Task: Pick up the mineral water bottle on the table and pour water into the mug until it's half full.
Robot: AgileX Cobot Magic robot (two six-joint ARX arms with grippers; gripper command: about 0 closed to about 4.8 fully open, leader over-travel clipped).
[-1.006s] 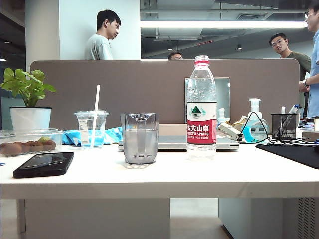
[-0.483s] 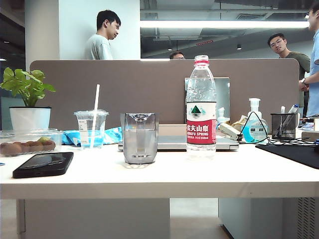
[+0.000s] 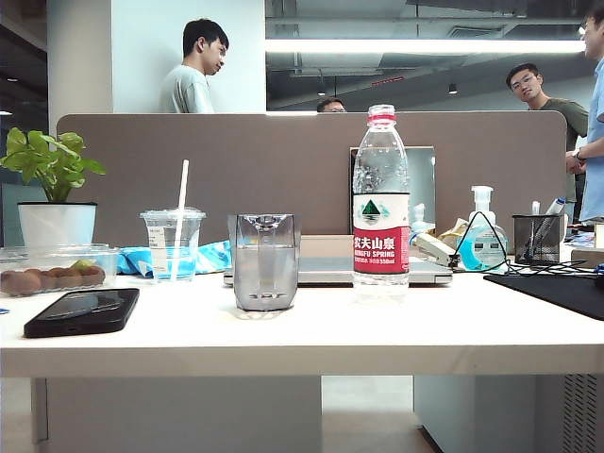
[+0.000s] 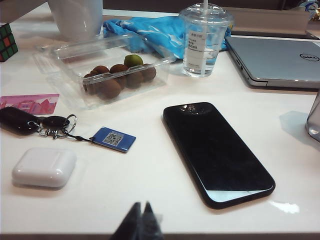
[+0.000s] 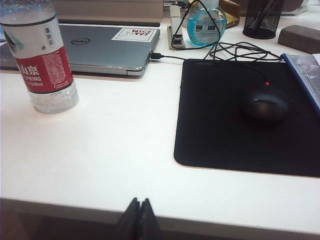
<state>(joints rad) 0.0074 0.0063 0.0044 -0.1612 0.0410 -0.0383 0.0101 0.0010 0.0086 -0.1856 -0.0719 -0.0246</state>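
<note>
- On the table, right of centre in the exterior view, mineral water bottle stands upright, red neck ring, no cap visible, red-and-white label facing camera, water showing clear below the label
- At 9 o'clock from the bottle, near but apart, mug stands upright, clear faceted glass; liquid level inside hard to tell
- Behind both, at 12 o'clock, closed grey laptop lies flat
- At 9 o'clock from the mug, lidded plastic cup with white straw; blue cloth just behind it
- Further toward 9 o'clock, clear fruit box with brown fruit, white plant pot behind it
- Black phone flat near the front edge, at 8 o'clock from the mug
- Left wrist view also shows keys with blue tag, white earbud case, pink card
- At 3 o'clock from the bottle, black mouse pad with black mouse on it; pump dispenser and mesh pen holder behind
- Left gripper sits off the front table edge, in front of the phone, jaws pressed together, holding nothing
- Right gripper sits off the front edge, at 5 o'clock from the bottle and well apart from it, jaws pressed together, empty
</note>
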